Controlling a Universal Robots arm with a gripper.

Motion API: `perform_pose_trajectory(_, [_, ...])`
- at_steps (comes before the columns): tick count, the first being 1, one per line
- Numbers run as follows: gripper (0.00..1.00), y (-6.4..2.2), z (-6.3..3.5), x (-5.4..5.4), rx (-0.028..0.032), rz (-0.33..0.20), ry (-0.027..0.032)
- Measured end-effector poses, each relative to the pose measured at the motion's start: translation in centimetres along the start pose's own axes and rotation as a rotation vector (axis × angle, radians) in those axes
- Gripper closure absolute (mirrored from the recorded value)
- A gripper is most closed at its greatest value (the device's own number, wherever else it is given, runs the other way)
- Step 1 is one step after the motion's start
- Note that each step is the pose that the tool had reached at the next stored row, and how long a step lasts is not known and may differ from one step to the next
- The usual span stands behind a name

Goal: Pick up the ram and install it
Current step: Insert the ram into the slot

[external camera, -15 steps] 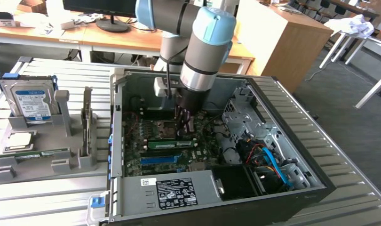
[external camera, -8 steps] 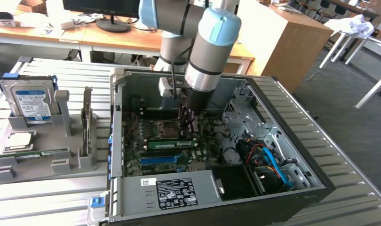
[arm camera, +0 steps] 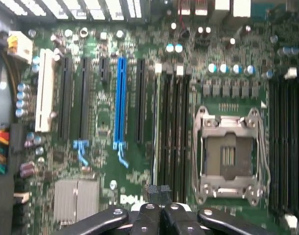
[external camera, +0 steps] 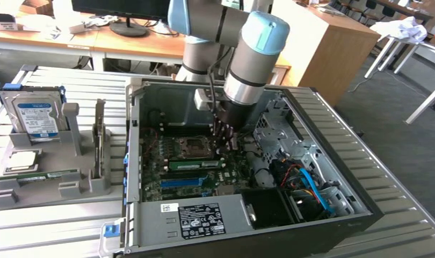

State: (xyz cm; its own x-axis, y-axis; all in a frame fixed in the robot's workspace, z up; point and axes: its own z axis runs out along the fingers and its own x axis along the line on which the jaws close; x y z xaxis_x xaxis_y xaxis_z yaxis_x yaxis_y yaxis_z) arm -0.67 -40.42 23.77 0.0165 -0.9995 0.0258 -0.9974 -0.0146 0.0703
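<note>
Arm: the grey and light-blue robot arm (external camera: 253, 59) comes down from 12 o'clock in the exterior view into the open computer case (external camera: 346, 215).

Claw: the gripper (external camera: 226, 144) has its fingers pressed together, with no gap between the tips. In the wrist view the gripper (arm camera: 161, 218) shows as dark pads meeting edge to edge, and nothing is pinched between them.

Ram: the ram (external camera: 196, 163) is a green stick lying lengthwise in the memory slots of the motherboard (external camera: 167, 185), inside the case. It sits just at 7 o'clock of the claw's tips. Whether the tips touch it cannot be told.

Socket: the empty processor socket (external camera: 191, 144), with its metal frame, sits at 12 o'clock of the ram, just beside it. In the wrist view the socket (arm camera: 227, 156) lies between two banks of dark memory slots.

Blue slot: a long blue expansion slot (arm camera: 121, 103) runs parallel to the memory slots, among black ones. In the exterior view it is the blue slot (external camera: 183, 181) at 6 o'clock of the ram.

Holder: a grey parts holder (external camera: 38, 191) stands on the slatted metal table (external camera: 389, 172) at 9 o'clock of the case, well apart from the claw.

Holder contents: a hard drive (external camera: 35, 115) with a blue and white label stands upright at the far end – a small square processor chip (external camera: 24, 161) lies flat nearer the camera. A second green stick (external camera: 42, 175) lies flat in a groove just at 6 o'clock of the chip.

Cables: blue cables (external camera: 311, 185) curl in the case corner at 4 o'clock of the claw.
</note>
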Motion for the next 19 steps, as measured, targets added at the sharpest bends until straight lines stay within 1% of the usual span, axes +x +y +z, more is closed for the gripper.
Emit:
perform_pose_trajectory(8, [0.90,-2.94,-0.20,0.0,-0.0102,0.000,-0.0002])
perform_pose_trajectory(11, [0.90,-3.83,-0.27,0.1,-0.0134,0.000,-0.0001])
perform_pose_trajectory(15, [0.90,-3.91,-0.28,0.1,-0.0135,0.000,-0.0002])
perform_pose_trajectory(16, [0.90,-3.89,-0.26,0.1,-0.0080,0.000,-0.0002])
perform_pose_trajectory(17, [0.90,-3.88,-0.24,0.1,0.0040,0.000,-0.0001])
perform_pose_trajectory(19, [0.90,-3.83,-0.21,0.1,0.0310,0.001,-0.0001])
